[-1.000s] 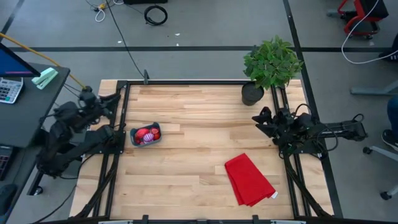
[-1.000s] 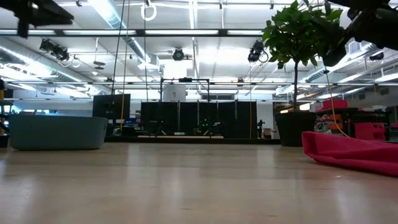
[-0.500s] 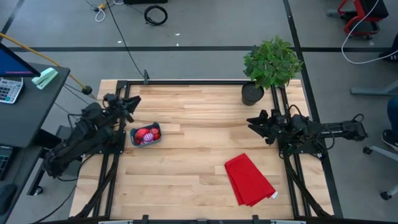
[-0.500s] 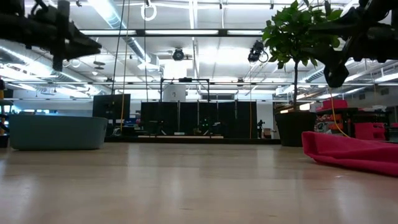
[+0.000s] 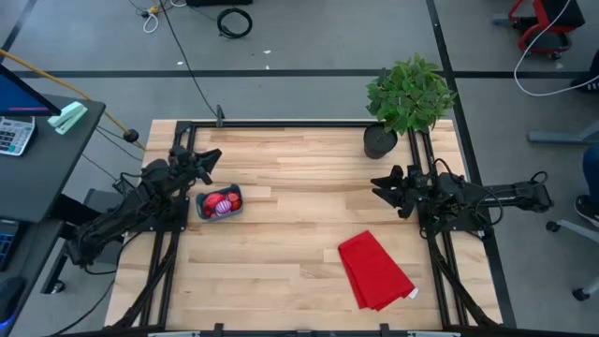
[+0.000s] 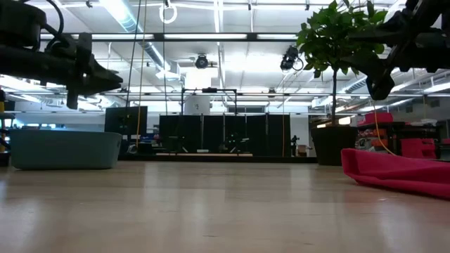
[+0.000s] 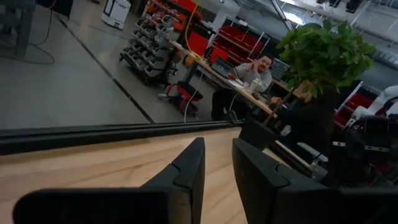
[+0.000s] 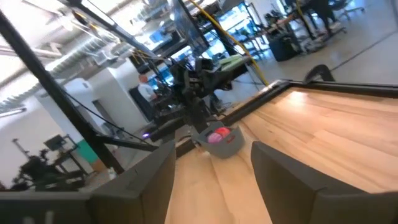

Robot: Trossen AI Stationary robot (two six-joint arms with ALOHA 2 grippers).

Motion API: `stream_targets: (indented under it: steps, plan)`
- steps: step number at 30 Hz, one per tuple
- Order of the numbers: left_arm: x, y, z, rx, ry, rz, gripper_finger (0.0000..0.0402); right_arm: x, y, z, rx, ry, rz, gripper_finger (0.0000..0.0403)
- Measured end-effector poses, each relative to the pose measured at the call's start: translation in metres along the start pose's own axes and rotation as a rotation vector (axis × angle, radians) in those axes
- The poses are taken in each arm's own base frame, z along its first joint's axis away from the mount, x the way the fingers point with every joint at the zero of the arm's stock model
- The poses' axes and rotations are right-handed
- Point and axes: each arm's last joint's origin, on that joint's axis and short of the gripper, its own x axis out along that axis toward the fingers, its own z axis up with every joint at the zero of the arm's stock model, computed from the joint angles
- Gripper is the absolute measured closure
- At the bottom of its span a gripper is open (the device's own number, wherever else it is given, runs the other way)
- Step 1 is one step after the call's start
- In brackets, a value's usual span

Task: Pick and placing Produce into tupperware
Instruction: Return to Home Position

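The teal-blue tupperware [image 5: 219, 205] sits flat near the table's left edge, with red and pink produce [image 5: 222, 202] inside it. The low view shows only its wall [image 6: 63, 149]. The right wrist view shows it far off [image 8: 227, 145] with the produce [image 8: 217, 135] on top. My left gripper [image 5: 211, 161] hovers just beyond the tupperware's far side, its fingers [image 7: 189, 165] a narrow gap apart and holding nothing. My right gripper [image 5: 376, 187] hangs open and empty over the table's right side, pointing left toward the tupperware.
A red folded cloth [image 5: 374, 270] lies on the near right of the table. A potted plant [image 5: 407, 94] in a black pot [image 5: 378, 140] stands at the far right corner. Bare wood lies between the two grippers. People sit in the room beyond the table.
My left arm has unfolded from beyond the table's left edge and swung right over the table, bringing its gripper lower, beside the tupperware's far side. My right gripper has moved slightly left and down. The tupperware and produce have stayed put.
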Motion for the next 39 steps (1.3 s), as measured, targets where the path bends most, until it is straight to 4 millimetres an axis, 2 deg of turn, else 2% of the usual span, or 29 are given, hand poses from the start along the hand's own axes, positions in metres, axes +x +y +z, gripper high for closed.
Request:
stream_targets:
  steps: [18, 30, 39]
  plan:
    - [0.0, 0.001, -0.002, 0.099, 0.016, 0.015, 0.0317, -0.004, -0.016, -0.021, 0.044, 0.179, -0.219, 0.0183]
    - [0.0, 0.0, 0.001, 0.09, 0.0, 0.014, 0.0318, -0.004, -0.017, -0.021, -0.046, 0.202, -0.211, 0.0183]
    - [-0.001, -0.001, 0.002, 0.088, -0.006, 0.01, 0.0315, -0.004, -0.017, -0.022, -0.051, 0.204, -0.212, 0.0183]
